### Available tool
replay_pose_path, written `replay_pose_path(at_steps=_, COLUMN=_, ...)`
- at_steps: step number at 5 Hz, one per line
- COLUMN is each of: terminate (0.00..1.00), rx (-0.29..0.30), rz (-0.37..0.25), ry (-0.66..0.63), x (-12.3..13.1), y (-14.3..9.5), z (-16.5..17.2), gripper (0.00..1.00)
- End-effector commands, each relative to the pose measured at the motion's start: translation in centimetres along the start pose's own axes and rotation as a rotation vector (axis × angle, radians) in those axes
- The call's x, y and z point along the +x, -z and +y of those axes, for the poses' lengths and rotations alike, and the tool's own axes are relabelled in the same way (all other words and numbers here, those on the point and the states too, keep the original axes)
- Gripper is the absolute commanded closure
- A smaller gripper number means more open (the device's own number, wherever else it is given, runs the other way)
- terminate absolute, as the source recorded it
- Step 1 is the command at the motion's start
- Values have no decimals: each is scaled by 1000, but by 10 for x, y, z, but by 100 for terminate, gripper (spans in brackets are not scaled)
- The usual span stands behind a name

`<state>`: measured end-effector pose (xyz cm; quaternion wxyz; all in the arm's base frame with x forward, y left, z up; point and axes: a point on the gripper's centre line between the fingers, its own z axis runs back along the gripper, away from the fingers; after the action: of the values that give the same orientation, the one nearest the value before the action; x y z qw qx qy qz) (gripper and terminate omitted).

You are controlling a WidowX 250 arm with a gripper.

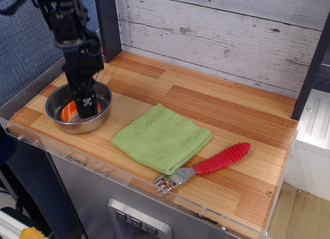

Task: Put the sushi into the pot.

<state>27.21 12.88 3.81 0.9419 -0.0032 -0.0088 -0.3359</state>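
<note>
You will find the pot [79,109] at the 9 o'clock side of the tabletop [216,120], close to the left front corner. The sushi [69,112] lies inside the pot, on its floor toward the left wall — only an orange patch of it shows, the rest being hidden behind the gripper [87,106]. The gripper hangs over the pot's middle, its tip reaching below the rim line in this view. You cannot tell from this angle whether its jaws are parted or closed, nor whether they touch the sushi. At the centre of the tabletop lies a green cloth [162,138], flat and just beside the pot at its 3 o'clock. A red-handled fork [206,166] rests at 5 o'clock near the front edge — tines pointing left, touching the cloth's near corner.
</note>
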Motion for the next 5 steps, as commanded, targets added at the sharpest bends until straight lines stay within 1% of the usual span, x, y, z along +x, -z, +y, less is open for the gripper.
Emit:
replay_pose_path(at_steps=1, terminate=0, rx=107, rz=-77, ry=49, x=19, y=-62, z=4, gripper=0)
replay_pose_path(at_steps=2, terminate=0, rx=125, rz=-96, ry=83, x=25, y=-81, z=1, gripper=0)
replay_pose_path(at_steps=3, terminate=0, rx=142, rz=-109, ry=118, x=30, y=-93, z=-3, gripper=0)
replay_pose_path(at_steps=4, terminate=0, rx=193, rz=-118, ry=132, x=33, y=-104, z=-5, gripper=0)
replay_pose_path(at_steps=5, terminate=0, rx=193, rz=-118, ry=132, x=33, y=-104, z=-5, gripper=0)
